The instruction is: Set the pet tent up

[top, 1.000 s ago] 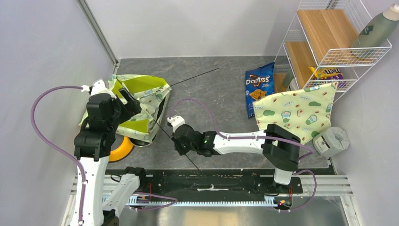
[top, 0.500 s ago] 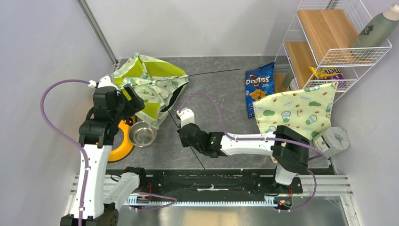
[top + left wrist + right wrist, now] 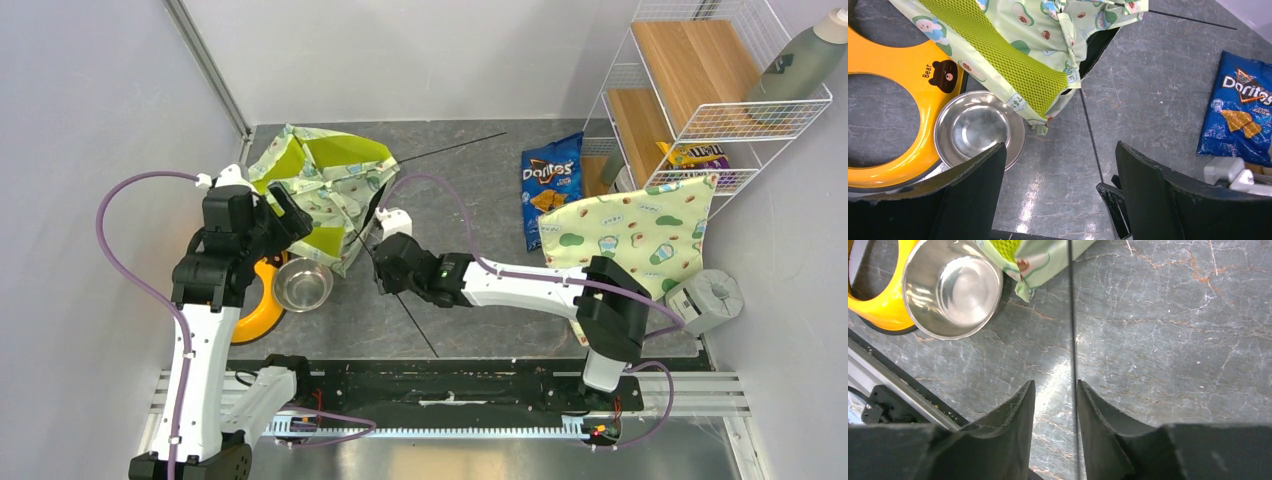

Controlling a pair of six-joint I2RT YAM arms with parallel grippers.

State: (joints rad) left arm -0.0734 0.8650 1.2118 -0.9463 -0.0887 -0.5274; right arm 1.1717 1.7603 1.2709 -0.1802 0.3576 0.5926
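Crumpled fabric tent (image 3: 320, 190) at 10 o'clock, mesh panel up, by shiny round bowl (image 3: 979, 131). Left gripper (image 3: 1060, 150) gaping, empty. Right gripper (image 3: 1055, 385) slightly parted around thin black pole (image 3: 1071, 315), not pinching.

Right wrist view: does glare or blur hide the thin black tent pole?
Right wrist: thin black tent pole is slightly blurred but visible; a white glare streak on the grey marbled tabletop lies just left of it. Left wrist: similar glare low on the tabletop, pole readable. Top external: even light, no blur.
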